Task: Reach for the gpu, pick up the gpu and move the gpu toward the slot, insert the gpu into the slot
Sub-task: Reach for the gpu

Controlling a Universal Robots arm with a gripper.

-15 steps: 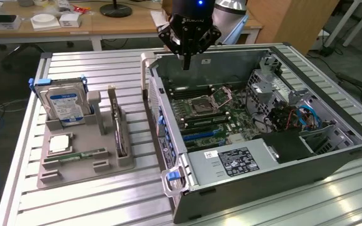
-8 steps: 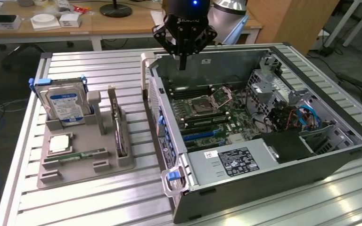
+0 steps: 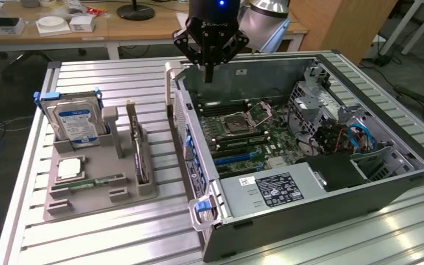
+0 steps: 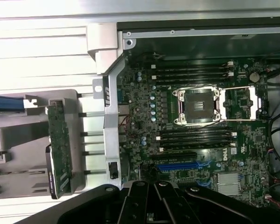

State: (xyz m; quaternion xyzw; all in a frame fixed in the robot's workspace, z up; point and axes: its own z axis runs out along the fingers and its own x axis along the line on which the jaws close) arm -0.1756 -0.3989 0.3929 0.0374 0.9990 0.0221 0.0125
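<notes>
One gripper, one gpu, well apart. Nearest in the exterior view is the slatted table [image 3: 86,243], carrying an open case [image 3: 330,215] and, just beside it on the exterior view's left, a grey tray [image 3: 101,190]. At the case's near end sits a labelled power supply [image 3: 271,189]. On the tray's near part a memory stick [image 3: 94,181] lies flat, with a square chip [image 3: 70,168] just behind it. The gpu [image 3: 139,160] stands on edge in the tray's rack, on the side closest to the case, with nothing gripping it; the wrist view shows its green board [image 4: 59,149] edge-up beside the case wall. Farther back on the tray a hard drive [image 3: 75,124] stands upright, blue label facing the camera. Inside the case the board [image 3: 242,135] lies flat, with a blue slot [image 3: 231,157] [image 4: 182,165] toward the near side and a socket [image 3: 245,117] [image 4: 196,106] with its frame open beyond it. The gripper [image 3: 208,79] [image 4: 151,196] hangs above the case's far corner on the exterior view's left, fingers pressed together, pointing down, holding nothing. It touches neither case nor gpu. Behind the table a desk [image 3: 123,30] holds small white boxes and a round black base.
</notes>
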